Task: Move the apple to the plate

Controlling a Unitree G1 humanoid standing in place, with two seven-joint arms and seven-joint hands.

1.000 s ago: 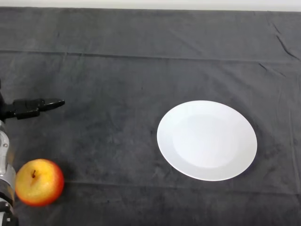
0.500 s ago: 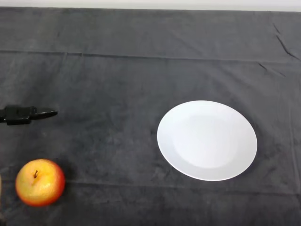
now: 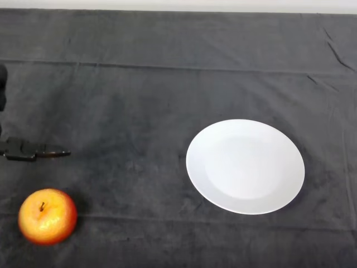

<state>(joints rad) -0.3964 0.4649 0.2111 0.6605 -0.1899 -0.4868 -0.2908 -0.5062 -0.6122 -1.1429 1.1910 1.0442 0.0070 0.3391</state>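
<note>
A red and yellow apple (image 3: pixel 47 216) with its stem up sits on the dark cloth at the lower left. A white plate (image 3: pixel 245 166), with nothing on it, lies right of centre, well apart from the apple. Only part of my left hand (image 3: pixel 25 150) shows at the left edge: one black finger reaches straight out to the right, just above the apple and not touching it. Another black part of the hand shows higher up at the edge (image 3: pixel 2 86). The rest of the hand is outside the view.
The table is covered by a dark wrinkled cloth (image 3: pixel 167 84) with a fold line across the far part. A pale strip runs along the far edge.
The straight finger has dropped from higher up down toward the apple and pulled back a little to the left. The arm has left the lower left corner. Apple and plate have not moved.
</note>
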